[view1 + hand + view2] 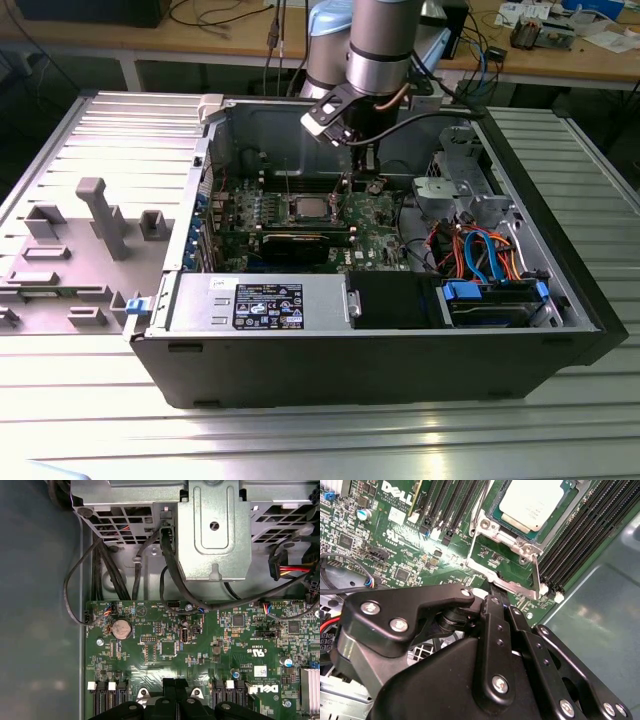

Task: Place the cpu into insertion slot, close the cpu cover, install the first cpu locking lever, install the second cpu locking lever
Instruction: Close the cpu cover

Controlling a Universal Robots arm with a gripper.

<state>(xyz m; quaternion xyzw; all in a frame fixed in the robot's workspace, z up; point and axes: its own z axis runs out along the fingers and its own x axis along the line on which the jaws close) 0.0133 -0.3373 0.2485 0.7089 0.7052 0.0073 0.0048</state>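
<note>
The cpu (530, 502), a silvery square chip, lies in the insertion slot (492, 514) on the green motherboard; it also shows in the exterior view (305, 208). The cpu cover (538, 572), a thin silvery frame, is swung open away from the slot. My gripper (493, 596) is shut, with its black fingertips right at the cover's free edge; I cannot tell whether they pinch it. In the exterior view the gripper (368, 175) hangs inside the open case, just to the exterior view's right of the cpu. Thin wire levers (481, 505) stand raised beside the slot.
Long black memory slots (580, 535) flank the socket. A black graphics card (300, 243) lies in front of it. A metal drive cage (215, 530) and cable bundles (480, 250) crowd the exterior view's right. Case walls (260, 125) enclose the board. Grey fixtures (100, 215) stand outside.
</note>
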